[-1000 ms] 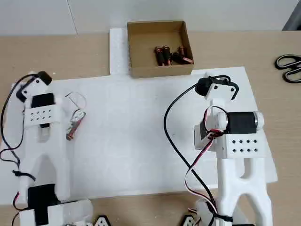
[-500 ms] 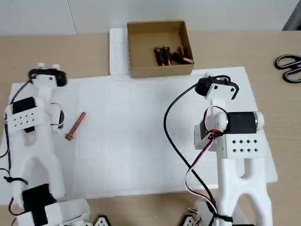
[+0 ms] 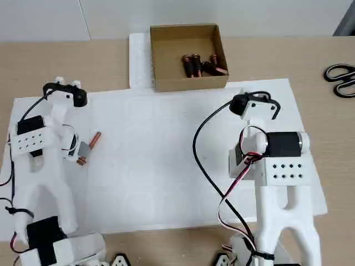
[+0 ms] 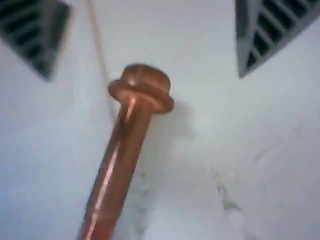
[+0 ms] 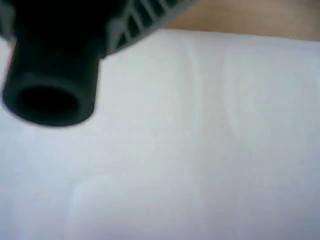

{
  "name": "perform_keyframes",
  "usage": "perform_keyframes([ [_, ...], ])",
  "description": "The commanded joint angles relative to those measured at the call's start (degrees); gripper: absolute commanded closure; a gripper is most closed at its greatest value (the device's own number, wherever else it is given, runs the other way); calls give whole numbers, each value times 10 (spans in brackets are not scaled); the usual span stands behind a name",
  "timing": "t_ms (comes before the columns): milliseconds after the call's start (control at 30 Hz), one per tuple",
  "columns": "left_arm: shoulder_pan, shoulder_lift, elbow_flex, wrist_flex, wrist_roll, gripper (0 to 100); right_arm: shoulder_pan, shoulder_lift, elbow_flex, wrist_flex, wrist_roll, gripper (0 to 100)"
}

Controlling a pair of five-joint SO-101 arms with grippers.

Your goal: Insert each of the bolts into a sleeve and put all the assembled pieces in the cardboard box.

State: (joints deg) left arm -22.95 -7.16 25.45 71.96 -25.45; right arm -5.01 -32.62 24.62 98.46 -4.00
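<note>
A copper bolt (image 3: 95, 138) lies loose on the white foam sheet (image 3: 166, 155) at the left. My left gripper (image 3: 82, 149) stands open over the bolt. In the left wrist view the bolt (image 4: 127, 150) lies flat, its flanged head between the two ribbed fingers (image 4: 272, 30), untouched by either. My right gripper (image 5: 65, 20) is shut on a black sleeve (image 5: 50, 75), held above the sheet with its open end showing. The right arm (image 3: 277, 149) stands at the right of the sheet. The cardboard box (image 3: 188, 84) at the back holds several assembled pieces (image 3: 202, 65).
Black scissors (image 3: 341, 79) lie on the wooden table at the far right. The right arm's black cable (image 3: 199, 149) loops over the middle of the sheet. A white strip (image 3: 138, 61) lies beside the box's left wall.
The left arm swung away to the left, baring the bolt, then came back with its open fingers at the bolt. The bolt has stayed put. The right arm has hardly moved.
</note>
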Motion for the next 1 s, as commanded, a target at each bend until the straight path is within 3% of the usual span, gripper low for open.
perform_keyframes([
  [0, 6, -2, 11, -35, -3, 735, 6, -21, 7, 3, -5, 996],
  [267, 7, 7, 51, -116, -4, 735, 6, -17, 10, 2, -5, 996],
  [500, 7, 91, 31, -133, -4, 741, 6, -17, 10, -7, -4, 996],
  [800, 8, 146, -22, -110, -3, 934, 6, -17, 10, -6, -4, 996],
  [967, 9, 149, -27, -97, -3, 983, 6, -17, 10, -6, -4, 996],
])
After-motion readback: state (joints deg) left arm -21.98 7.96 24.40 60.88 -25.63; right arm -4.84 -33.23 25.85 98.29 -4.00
